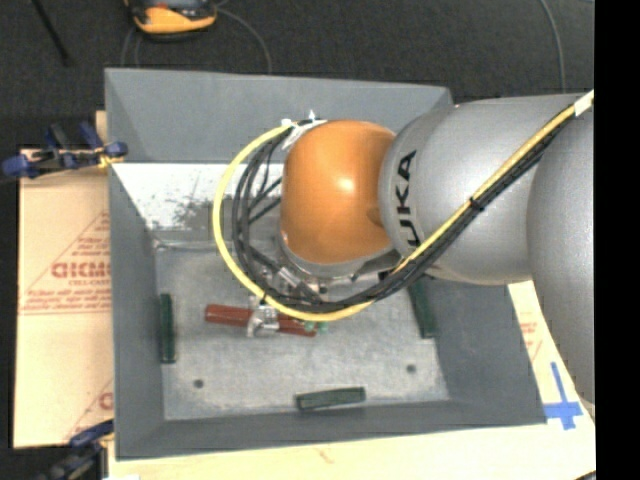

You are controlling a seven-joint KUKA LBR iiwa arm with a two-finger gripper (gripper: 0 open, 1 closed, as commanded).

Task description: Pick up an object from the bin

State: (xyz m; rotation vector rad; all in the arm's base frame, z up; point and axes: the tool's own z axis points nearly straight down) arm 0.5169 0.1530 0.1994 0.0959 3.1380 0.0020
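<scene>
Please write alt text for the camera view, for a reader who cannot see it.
A robot arm's gripper is low over a reddish-brown stick that lies across the middle of a grey metal bin. Dark green bars lie near the left, front and right edges of the floor.

I see my claw (pixel 266 320) over a stick (pixel 228 316) mid-bin (pixel 134 298), between the left bar (pixel 165 328) and right bar (pixel 423 310), with the front bar (pixel 330 399) nearer me.
</scene>
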